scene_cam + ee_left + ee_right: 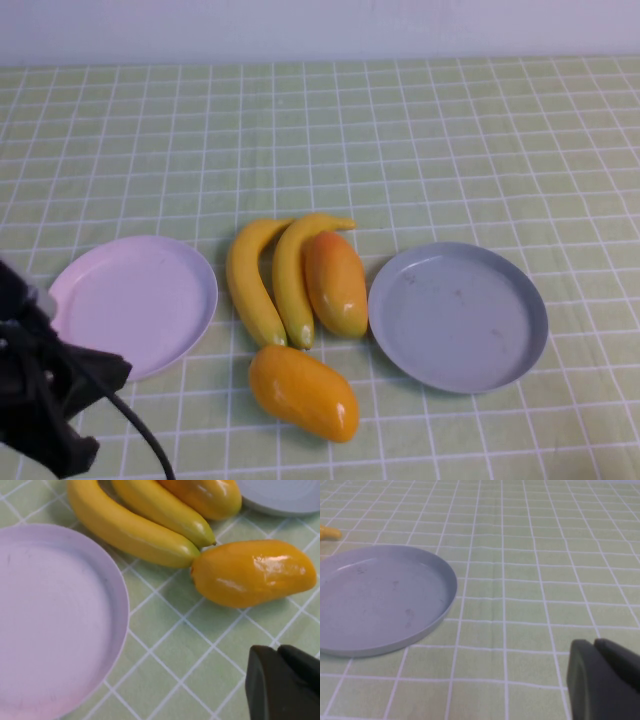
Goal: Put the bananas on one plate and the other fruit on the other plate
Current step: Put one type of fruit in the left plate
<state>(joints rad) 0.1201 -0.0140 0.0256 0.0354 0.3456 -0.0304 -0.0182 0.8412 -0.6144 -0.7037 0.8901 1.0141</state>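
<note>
left gripper [282, 682] at 7 o'clock, jaws shut, empty | right gripper [605, 680] off the high view near the round grey-blue shallow plate [458, 316], shut, empty | risk: two long curved yellow plastic bananas [270, 275] touch the blushed glossy orange mango-like fruit [336, 283]; grabbing one may roll its neighbour

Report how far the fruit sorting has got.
Done: nothing. The pink plate and the grey-blue plate both lie bare. In hand: nothing; the left gripper is shut near the pink plate's near edge, and the right gripper is shut beside the grey-blue plate. Left: both bananas and both mangoes, all on the cloth between the plates.
</note>
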